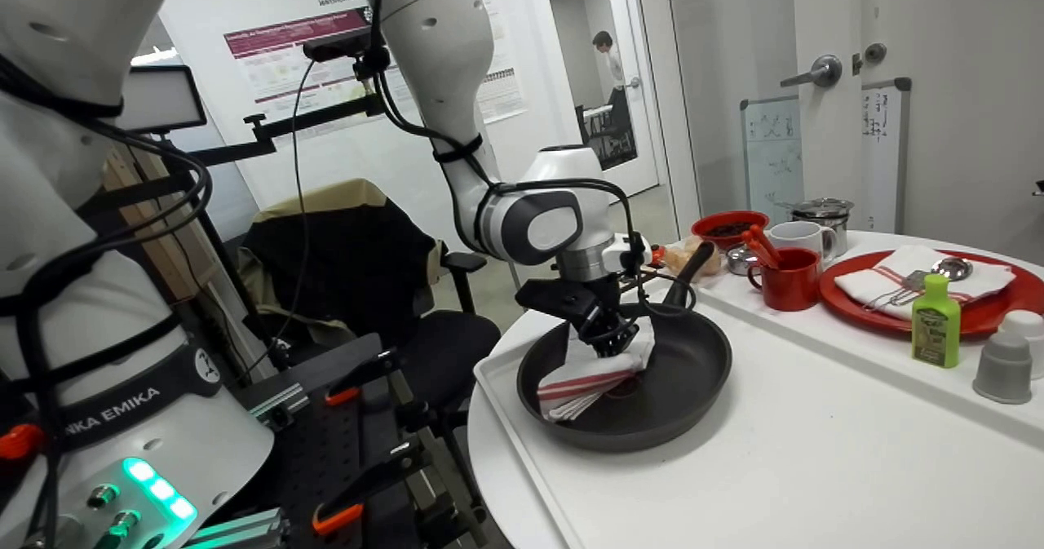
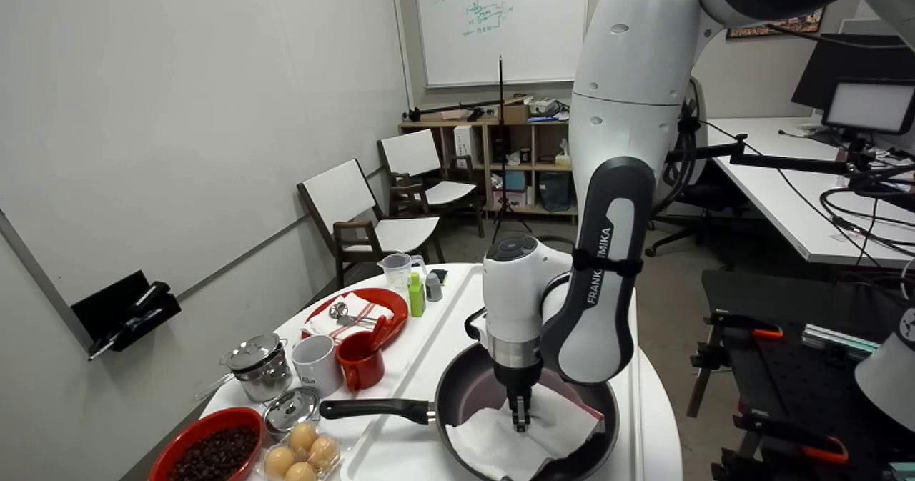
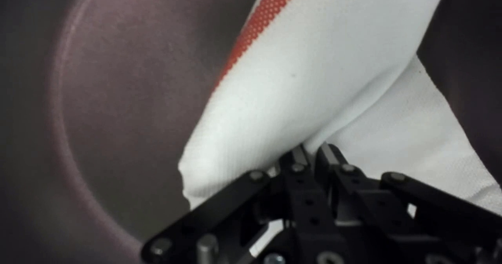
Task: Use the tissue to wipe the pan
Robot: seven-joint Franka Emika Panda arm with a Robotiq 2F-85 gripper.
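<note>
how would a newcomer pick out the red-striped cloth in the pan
Find the white table, then the long-handled black frying pan on its tray. Inside lies a white cloth with red stripes. Unlike the similar cloth on the red plate, this one is pinched in the tool.

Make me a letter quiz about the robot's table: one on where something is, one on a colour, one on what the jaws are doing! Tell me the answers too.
1. Where are the dark beans?
A. In the white mug
B. In the red bowl
C. On a chair

2. What colour is the labelled bottle?
A. Green
B. Blue
C. Orange

3. What are the jaws doing?
A. Standing wide open
B. Holding a spoon
C. Gripping a striped cloth in the pan

Answers:
1 B, an exterior view shows them heaped inside it.
2 A, it is bright green in both exterior views.
3 C, the wrist view shows a fold of the cloth caught between the closed jaws.
</note>
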